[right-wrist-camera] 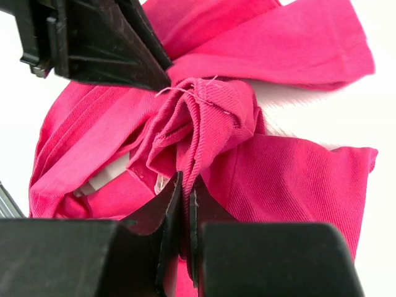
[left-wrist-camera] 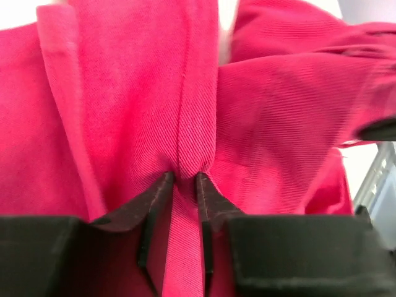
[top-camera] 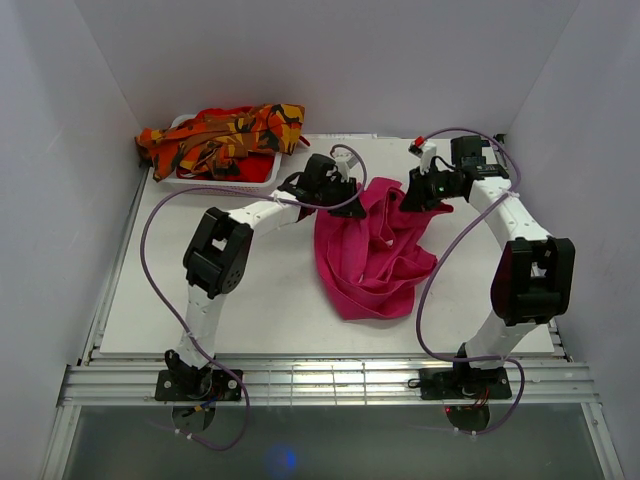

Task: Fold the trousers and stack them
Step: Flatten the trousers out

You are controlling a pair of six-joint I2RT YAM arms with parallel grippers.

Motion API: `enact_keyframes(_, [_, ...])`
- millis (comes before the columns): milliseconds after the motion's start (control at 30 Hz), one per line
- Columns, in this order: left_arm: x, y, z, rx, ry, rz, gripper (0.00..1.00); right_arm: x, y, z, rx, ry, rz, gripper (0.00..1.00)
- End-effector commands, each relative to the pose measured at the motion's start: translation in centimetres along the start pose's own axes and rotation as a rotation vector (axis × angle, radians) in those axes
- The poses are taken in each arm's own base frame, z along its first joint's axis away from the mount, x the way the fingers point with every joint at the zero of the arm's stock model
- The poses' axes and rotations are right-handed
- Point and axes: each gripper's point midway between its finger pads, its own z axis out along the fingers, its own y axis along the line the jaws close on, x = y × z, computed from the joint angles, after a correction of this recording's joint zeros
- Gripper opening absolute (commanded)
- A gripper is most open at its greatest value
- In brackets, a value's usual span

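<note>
The magenta-pink trousers [top-camera: 372,255] lie bunched in the middle of the white table [top-camera: 240,300], their far edge lifted between the two arms. My left gripper [top-camera: 345,192] holds the far left of that edge; in its wrist view the fingers pinch a seam fold of pink cloth [left-wrist-camera: 185,179]. My right gripper [top-camera: 408,196] grips the far right corner; there a gathered wad of pink fabric [right-wrist-camera: 204,117] sits clamped between nearly touching jaws [right-wrist-camera: 187,185]. The orange camouflage trousers [top-camera: 222,138] lie heaped in the basket at the back left.
A white basket [top-camera: 262,176] stands at the back left corner of the table. Grey walls close in on three sides. The other gripper's black fingers [right-wrist-camera: 117,49] show at the top left of the right wrist view. Purple cables loop beside both arms.
</note>
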Motion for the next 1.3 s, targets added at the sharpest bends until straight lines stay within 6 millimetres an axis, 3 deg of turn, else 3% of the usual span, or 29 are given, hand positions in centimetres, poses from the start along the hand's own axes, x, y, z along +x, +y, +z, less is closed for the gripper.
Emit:
enact_keyframes(0, [-0.5, 2.6, -1.4, -0.123, -0.012, 0.028, 0.29, -1.9, 0.3, -2.5, 0.035, -0.063, -0.041, 0.08])
enact_keyframes(100, [-0.4, 3.1, -2.0, -0.130, 0.007, 0.043, 0.31, -2.3, -0.3, -3.4, 0.062, -0.075, -0.033, 0.08])
enact_keyframes(200, [-0.1, 4.0, -2.5, -0.166, 0.024, 0.035, 0.19, -2.4, -1.1, -4.8, 0.098, -0.085, -0.018, 0.08])
enact_keyframes(233, [0.1, 4.6, -2.8, -0.190, 0.027, 0.028, 0.07, -2.4, -1.2, -5.0, 0.110, -0.080, -0.018, 0.08])
enact_keyframes(267, [0.4, 5.5, -3.4, -0.217, 0.037, 0.015, 0.02, -2.0, -2.2, -5.9, 0.144, -0.078, 0.003, 0.08])
enact_keyframes(367, [1.9, 7.8, -5.8, -0.287, 0.064, -0.018, 0.00, -1.1, -4.4, -8.3, 0.248, -0.063, 0.028, 0.08])
enact_keyframes(433, [2.2, 8.2, -7.8, -0.310, 0.065, -0.026, 0.00, 0.1, -6.3, -10.2, 0.335, -0.041, 0.043, 0.08])
enact_keyframes(467, [4.3, 9.7, -9.0, -0.339, 0.105, -0.058, 0.00, 0.6, -6.8, -10.8, 0.359, -0.030, 0.048, 0.08])
enact_keyframes(600, [7.8, 11.3, -13.2, -0.401, 0.146, -0.083, 0.00, 4.3, -9.3, -13.8, 0.501, 0.068, 0.064, 0.08])
enact_keyframes(800, [11.8, 13.7, -20.1, -0.510, 0.183, -0.166, 0.00, 11.1, -10.8, -16.8, 0.597, 0.238, 0.073, 0.08])
enact_keyframes(900, [11.7, 16.5, -24.0, -0.572, 0.153, -0.227, 0.00, 13.6, -10.1, -17.1, 0.573, 0.299, 0.094, 0.08])
enact_keyframes(1000, [10.9, 19.6, -27.6, -0.634, 0.107, -0.284, 0.00, 15.3, -9.0, -16.2, 0.514, 0.333, 0.135, 0.08])
enact_keyframes(1067, [10.2, 22.1, -30.4, -0.681, 0.057, -0.321, 0.00, 15.7, -8.5, -15.7, 0.483, 0.340, 0.164, 0.08])
enact_keyframes(1267, [9.9, 25.9, -35.3, -0.749, -0.024, -0.369, 0.00, 16.0, -8.6, -14.9, 0.457, 0.328, 0.214, 0.08])
